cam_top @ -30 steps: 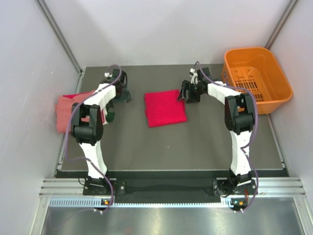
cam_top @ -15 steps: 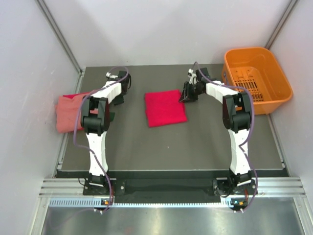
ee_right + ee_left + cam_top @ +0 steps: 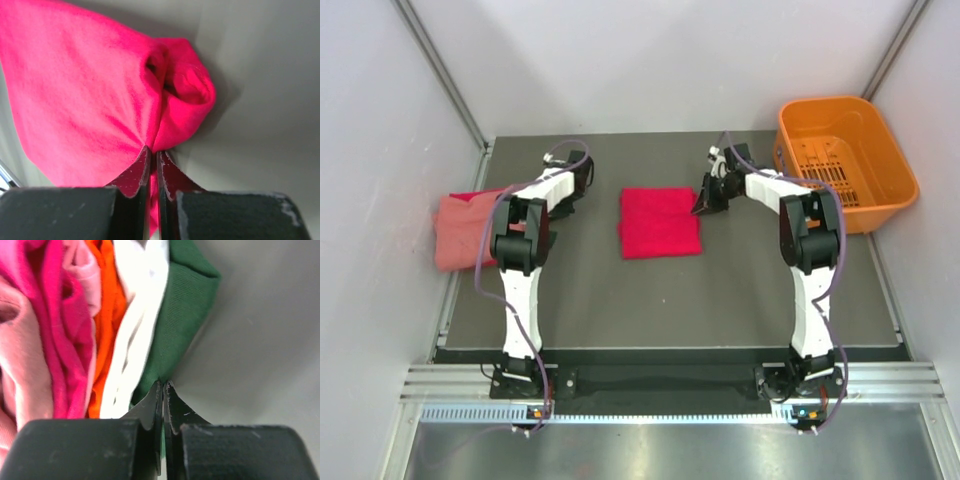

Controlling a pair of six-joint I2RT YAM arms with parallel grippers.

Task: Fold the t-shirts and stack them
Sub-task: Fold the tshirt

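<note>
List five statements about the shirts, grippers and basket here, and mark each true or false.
1. The red shirt lies folded mid-table. True.
2. The right gripper is shut on the red shirt. True.
3. The orange basket holds a shirt. False: it is empty.
4. The left gripper is wide open. False: it is shut, pinching the dark green shirt.
5. The salmon pink shirt lies beside the basket. False: it lies at the table's opposite edge, on the left arm's side.

orange basket [image 3: 844,160] (far right), grey table [image 3: 720,290]

shirt [image 3: 660,222] central, apparent stack [image 3: 460,230] left, basket [image 3: 835,165] right
</note>
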